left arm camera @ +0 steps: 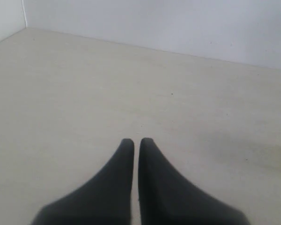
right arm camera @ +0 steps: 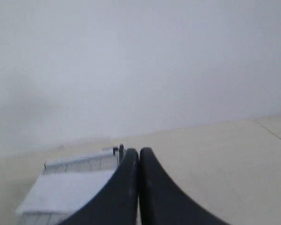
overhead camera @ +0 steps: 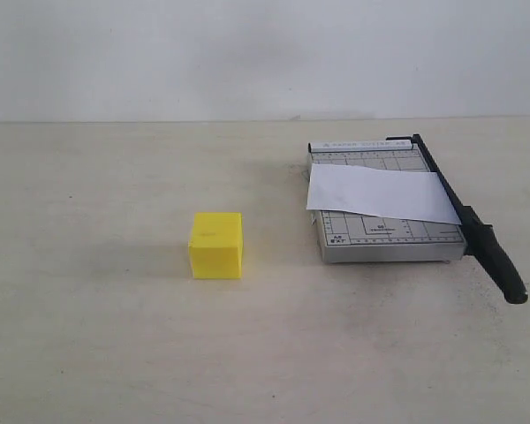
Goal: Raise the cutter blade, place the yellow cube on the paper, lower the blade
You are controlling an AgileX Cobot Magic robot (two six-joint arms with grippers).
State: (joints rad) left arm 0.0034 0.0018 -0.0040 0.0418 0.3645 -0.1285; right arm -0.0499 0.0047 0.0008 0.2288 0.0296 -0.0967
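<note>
Pressed together at the left claw, with only a hairline slit between the dark tips, pinching nothing. Facing pale worktop that runs back to a white wall. Closed tight too at the right claw (tips touching, nothing held). Just beyond it, from the right wrist: the paper lying on the grey cutter base. Farther out, in the exterior view: lying flat along the base's right edge, the cutter blade, thick handle jutting past the near corner. Spread across the gridded base, slightly askew and overhanging its left edge, the white sheet. Standing on the worktop left of the cutter, well apart from it and off the paper, the yellow cube.
</note>
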